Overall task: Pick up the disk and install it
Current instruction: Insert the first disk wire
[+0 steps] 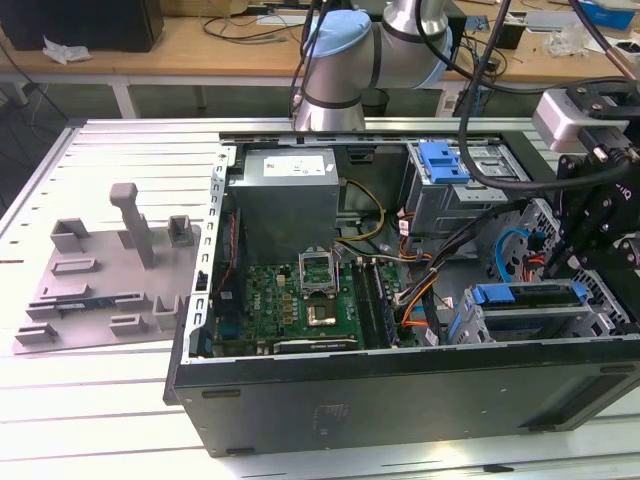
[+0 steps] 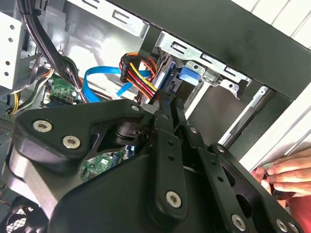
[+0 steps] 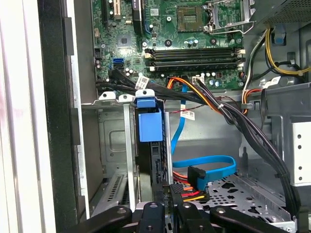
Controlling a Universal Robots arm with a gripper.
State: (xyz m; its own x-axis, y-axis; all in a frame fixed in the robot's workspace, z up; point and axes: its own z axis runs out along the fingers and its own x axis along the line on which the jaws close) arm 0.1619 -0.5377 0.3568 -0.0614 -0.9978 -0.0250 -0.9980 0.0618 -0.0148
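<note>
So the disk [image 3: 149, 127] is standing on edge in the drive cage [image 3: 112, 141], near side of the open PC case [image 1: 400, 395], on the exterior view's right. The tool [image 2: 168, 103] is squeezed narrow, right beside the disk's end; can't tell if it's touching.

The disk [image 3: 149, 127] sits in the drive cage [image 3: 112, 141], at the exterior view's right of the motherboard [image 1: 300, 300].
</note>
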